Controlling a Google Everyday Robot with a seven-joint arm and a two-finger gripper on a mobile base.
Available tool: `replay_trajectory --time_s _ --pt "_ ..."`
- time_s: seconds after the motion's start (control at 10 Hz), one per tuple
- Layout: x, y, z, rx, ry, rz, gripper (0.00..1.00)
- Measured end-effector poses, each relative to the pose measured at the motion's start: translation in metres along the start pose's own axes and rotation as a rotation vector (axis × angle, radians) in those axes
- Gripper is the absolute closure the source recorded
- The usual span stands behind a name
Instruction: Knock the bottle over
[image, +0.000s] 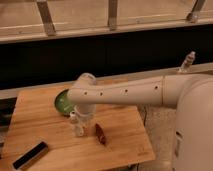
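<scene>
The bottle (75, 125) is small and clear with a white cap. It stands upright on the wooden table (40, 125), just in front of the green plate (62, 102). My white arm reaches in from the right and bends down at the wrist above the table. My gripper (84, 124) hangs below the wrist, right beside the bottle on its right side, touching or nearly touching it.
A reddish-brown object (101, 134) lies on the table right of the gripper. A black flat bar (30, 155) lies near the front left corner. A small pale bottle (187, 62) stands far off at the right against the dark wall.
</scene>
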Motion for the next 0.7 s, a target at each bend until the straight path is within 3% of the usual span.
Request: replay_trajectory --time_s 0.5,0.7 --pt "-0.051 0.023 -0.008 -0.069 -0.102 -0.134 1.00" --pt "-0.069 0.023 -0.032 -0.042 -0.196 -0.152 1.00"
